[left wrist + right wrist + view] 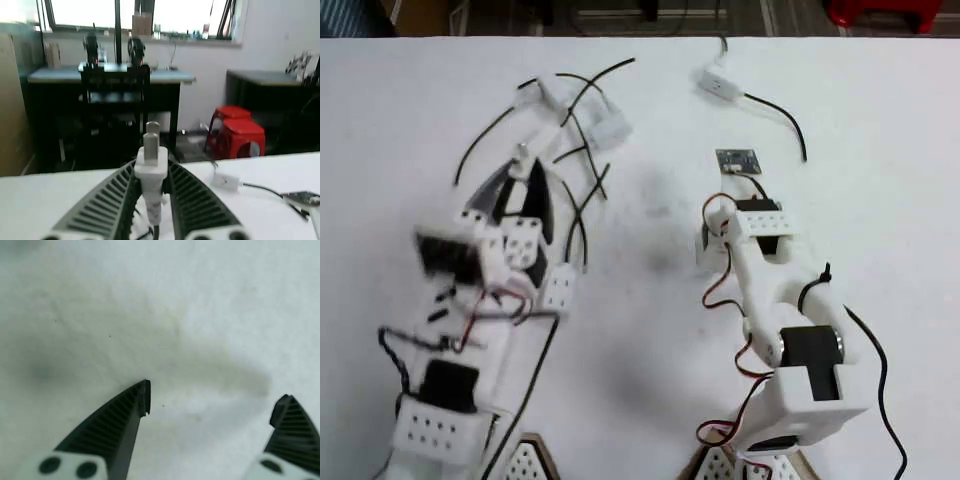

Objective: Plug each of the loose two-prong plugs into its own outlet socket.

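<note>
White plug (150, 165) pinched between left jaws, right jaws spread over the table (150, 315)

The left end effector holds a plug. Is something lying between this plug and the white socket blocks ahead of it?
Yes. In the high view, loose black cables cross the table between the plug in the left end effector and the two nearest white blocks. Nothing else visible stands there.
</note>
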Tool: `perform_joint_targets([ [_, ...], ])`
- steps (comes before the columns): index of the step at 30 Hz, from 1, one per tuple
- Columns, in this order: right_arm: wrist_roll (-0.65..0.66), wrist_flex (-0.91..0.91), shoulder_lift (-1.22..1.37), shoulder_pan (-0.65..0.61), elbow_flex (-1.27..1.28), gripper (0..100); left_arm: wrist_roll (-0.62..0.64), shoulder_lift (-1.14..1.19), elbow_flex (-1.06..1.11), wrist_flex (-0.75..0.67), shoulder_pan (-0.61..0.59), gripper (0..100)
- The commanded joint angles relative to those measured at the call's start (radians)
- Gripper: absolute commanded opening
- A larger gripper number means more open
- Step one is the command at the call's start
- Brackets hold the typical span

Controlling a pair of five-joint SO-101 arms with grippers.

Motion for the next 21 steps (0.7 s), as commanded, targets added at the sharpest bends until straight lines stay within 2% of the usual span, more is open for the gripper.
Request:
perform_joint_targets([
  [1, -0.002, -0.005, -0.015, 0.002, -0.035, 37.6, 0.003, -0.202, 0.080, -0.112, -0.001, 2],
  [4, -0.002, -0.005, -0.044, 0.001, -0.035, 37.6, 0.005, -0.331, 0.147, -0.184, 0.019, 2],
  [10, -0.002, 0.068, -0.242, -0.036, -0.094, 37.6, 0.003, -0.326, 0.149, -0.269, 0.036, 2],
  [15, 0.006, 0.265, -0.499, -0.180, -0.298, 37.6, 0.005, -0.326, 0.150, -0.353, 0.056, 2],
  [18, 0.014, 0.352, -0.648, -0.289, -0.473, 37.5, 0.005, -0.326, 0.160, -0.348, 0.104, 2],
  [21, 0.098, 0.401, -0.759, -0.414, -0.612, 33.2, 0.003, -0.328, 0.164, -0.315, 0.145, 2],
])
